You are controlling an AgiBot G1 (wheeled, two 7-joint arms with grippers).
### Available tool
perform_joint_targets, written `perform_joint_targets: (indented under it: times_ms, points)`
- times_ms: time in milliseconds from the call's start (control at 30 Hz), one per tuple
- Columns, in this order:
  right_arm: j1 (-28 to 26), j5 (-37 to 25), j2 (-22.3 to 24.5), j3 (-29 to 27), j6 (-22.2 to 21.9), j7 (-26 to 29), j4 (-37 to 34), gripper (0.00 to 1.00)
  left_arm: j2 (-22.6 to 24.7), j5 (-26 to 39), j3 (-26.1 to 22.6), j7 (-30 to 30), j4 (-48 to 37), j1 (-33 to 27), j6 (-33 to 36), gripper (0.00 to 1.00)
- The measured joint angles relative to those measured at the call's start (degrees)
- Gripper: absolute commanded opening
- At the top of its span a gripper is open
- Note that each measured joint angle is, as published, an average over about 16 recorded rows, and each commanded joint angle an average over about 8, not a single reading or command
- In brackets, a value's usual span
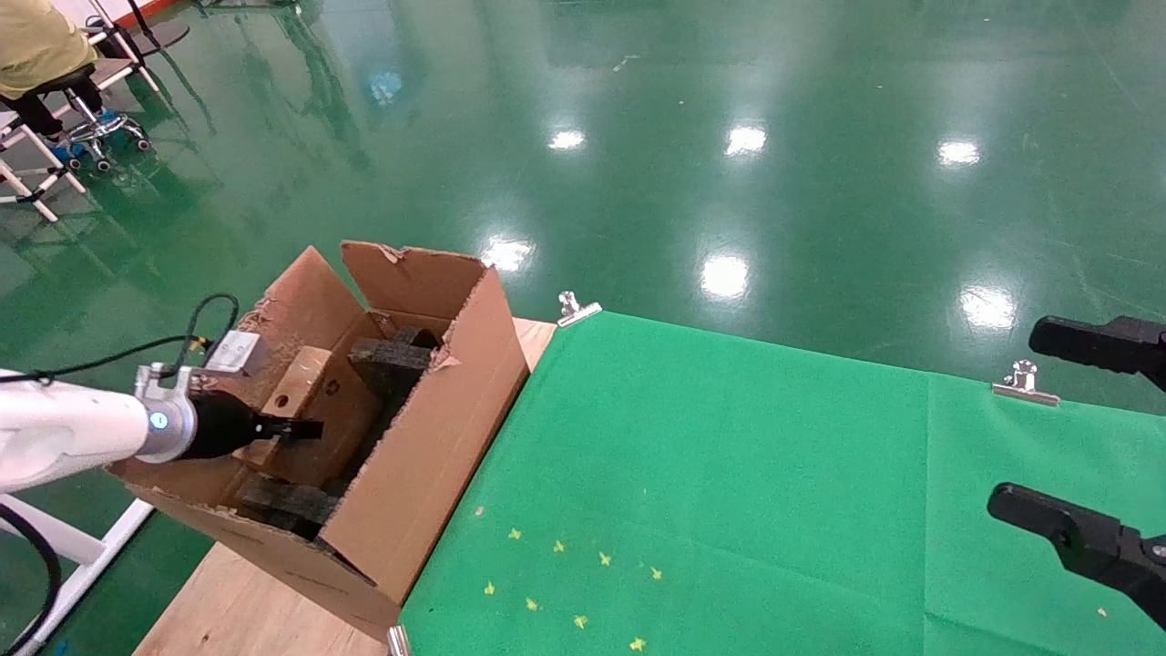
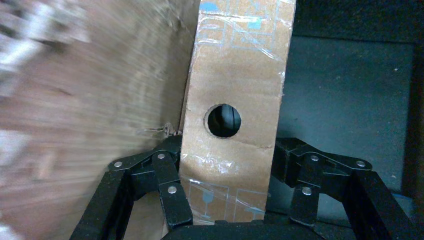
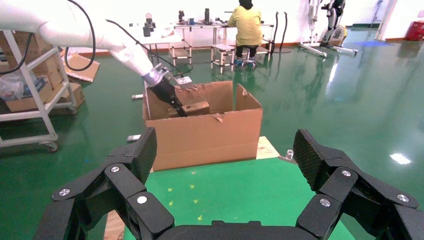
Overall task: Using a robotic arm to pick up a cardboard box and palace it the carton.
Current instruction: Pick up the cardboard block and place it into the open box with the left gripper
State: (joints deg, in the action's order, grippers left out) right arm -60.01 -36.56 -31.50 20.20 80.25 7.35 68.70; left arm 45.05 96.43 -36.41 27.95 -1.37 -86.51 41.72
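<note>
My left arm, white with a blue light ring, reaches into the large torn-flapped carton (image 1: 437,437) at the table's left end. Its gripper (image 1: 305,428) is shut on the small brown cardboard box (image 1: 332,401) and holds it inside the carton. In the left wrist view the box (image 2: 235,75) stands between the fingers (image 2: 172,200), its round hole facing the camera. The gripper's own midpoint (image 2: 227,150) lies on the box. From the right wrist view the carton (image 3: 205,137) and the held box (image 3: 197,107) show farther off. My right gripper (image 1: 1048,428) is open and empty at the far right.
Black foam blocks (image 1: 392,360) sit in the carton around the box. A green cloth (image 1: 729,474) covers the wooden table (image 1: 246,592), held by metal clips (image 1: 577,310). A person sits on a stool (image 1: 36,55) far back on the green floor.
</note>
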Motion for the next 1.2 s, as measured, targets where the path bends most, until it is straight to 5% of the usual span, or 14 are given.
perform_joint_targets:
  times_ms: [33, 233, 300, 1200]
  points:
    - [0.0, 0.0, 0.0, 0.0, 0.0, 0.0, 0.0, 1.0, 0.2, -0.1, 0.0, 0.2, 0.0, 0.3, -0.3, 0.07]
    - [0.0, 0.0, 0.0, 0.0, 0.0, 0.0, 0.0, 1.0, 1.1, -0.3, 0.1, 0.9, -0.1, 1.7, -1.7, 0.82]
    - [0.0, 0.0, 0.0, 0.0, 0.0, 0.0, 0.0, 1.0, 1.3, -0.3, 0.2, 1.1, -0.1, 1.9, -1.9, 1.0]
    - [0.0, 0.0, 0.0, 0.0, 0.0, 0.0, 0.0, 1.0, 0.5, 0.7, -0.6, 1.1, 1.0, -1.5, 0.3, 1.0]
